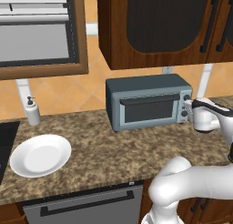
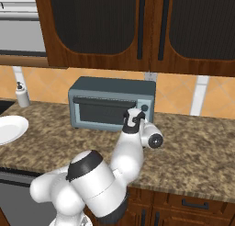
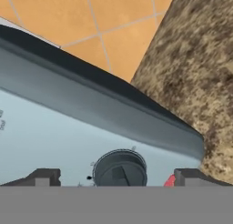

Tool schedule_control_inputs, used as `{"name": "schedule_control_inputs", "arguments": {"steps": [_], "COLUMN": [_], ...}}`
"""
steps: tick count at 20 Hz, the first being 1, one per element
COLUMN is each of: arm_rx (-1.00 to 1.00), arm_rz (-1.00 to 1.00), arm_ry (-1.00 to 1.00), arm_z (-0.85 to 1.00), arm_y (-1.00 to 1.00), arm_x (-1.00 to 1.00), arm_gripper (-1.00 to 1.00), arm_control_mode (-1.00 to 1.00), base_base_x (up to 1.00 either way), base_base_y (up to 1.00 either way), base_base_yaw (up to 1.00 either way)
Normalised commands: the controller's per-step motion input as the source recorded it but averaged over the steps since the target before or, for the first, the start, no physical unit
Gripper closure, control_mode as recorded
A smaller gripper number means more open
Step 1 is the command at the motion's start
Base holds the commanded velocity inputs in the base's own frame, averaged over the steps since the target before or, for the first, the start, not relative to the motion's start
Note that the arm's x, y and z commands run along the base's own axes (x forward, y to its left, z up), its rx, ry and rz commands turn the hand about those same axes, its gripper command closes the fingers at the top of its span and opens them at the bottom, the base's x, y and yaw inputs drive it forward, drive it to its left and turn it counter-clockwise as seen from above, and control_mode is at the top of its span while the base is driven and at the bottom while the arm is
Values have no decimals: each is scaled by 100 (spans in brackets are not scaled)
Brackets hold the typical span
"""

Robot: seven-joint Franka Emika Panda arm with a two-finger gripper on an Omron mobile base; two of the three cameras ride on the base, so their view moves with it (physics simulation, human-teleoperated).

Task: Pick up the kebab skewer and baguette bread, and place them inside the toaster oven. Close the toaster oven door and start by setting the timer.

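Speckled counter [image 1: 113, 150]; blue-grey toaster oven [image 1: 148, 102], dark glass toaster oven door [image 1: 149, 108] closed

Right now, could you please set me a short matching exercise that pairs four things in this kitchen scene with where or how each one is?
Things:
1. plate
2. oven door
3. soap bottle
4. end effector

Places or states:
A. closed
B. at the oven's knob
C. standing on the counter by the wall, left of the oven
D. lying empty on the counter, left of the oven

Pairs: 1-D, 2-A, 3-C, 4-B
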Motion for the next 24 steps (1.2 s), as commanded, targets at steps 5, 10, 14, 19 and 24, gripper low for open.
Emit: {"name": "schedule_control_inputs", "arguments": {"steps": [5, 10, 14, 19, 24], "arm_rx": [0, 0, 0, 0, 0], "arm_rz": [-1, -3, -2, -3, -3], "arm_ry": [0, 0, 1, 1, 0], "arm_z": [-24, -19, -13, -21, -30], "arm_y": [0, 0, 0, 0, 0], "arm_x": [14, 11, 1, 0, 0], "arm_gripper": [-100, -100, -100, -100, -100], "arm_control_mode": [-100, -100, -100, -100, -100], "base_base_x": [0, 0, 0, 0, 0], "base_base_y": [0, 0, 0, 0, 0], "base_base_yaw": [0, 0, 0, 0, 0]}}
